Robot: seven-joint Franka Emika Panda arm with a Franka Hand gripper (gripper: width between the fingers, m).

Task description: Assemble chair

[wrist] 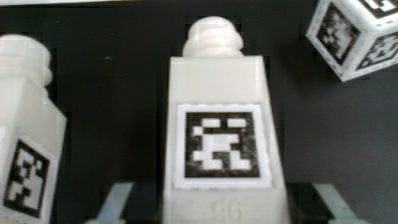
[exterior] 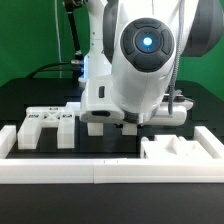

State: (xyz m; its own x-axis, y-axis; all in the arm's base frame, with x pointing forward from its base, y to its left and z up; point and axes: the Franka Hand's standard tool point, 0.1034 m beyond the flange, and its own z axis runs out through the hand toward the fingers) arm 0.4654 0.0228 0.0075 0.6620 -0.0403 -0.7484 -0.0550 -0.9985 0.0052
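In the wrist view a white chair bar [wrist: 221, 90] with a knobbed tip and a black-and-white tag lies on the black table, straight between my fingers. My gripper [wrist: 228, 206] straddles its near end. One grey finger [wrist: 128, 200] stands on each side. The bar is gripped. A second tagged white bar [wrist: 25, 110] lies parallel beside it. A tagged white block [wrist: 361, 35] sits further off. In the exterior view the arm's body hides most of the gripper [exterior: 130, 122] and the bar below it.
A tagged slotted white panel [exterior: 45, 125] lies at the exterior view's left, and another white part [exterior: 180, 150] sits at the front right. A long white border rail [exterior: 100, 172] runs along the table's front. Green backdrop behind.
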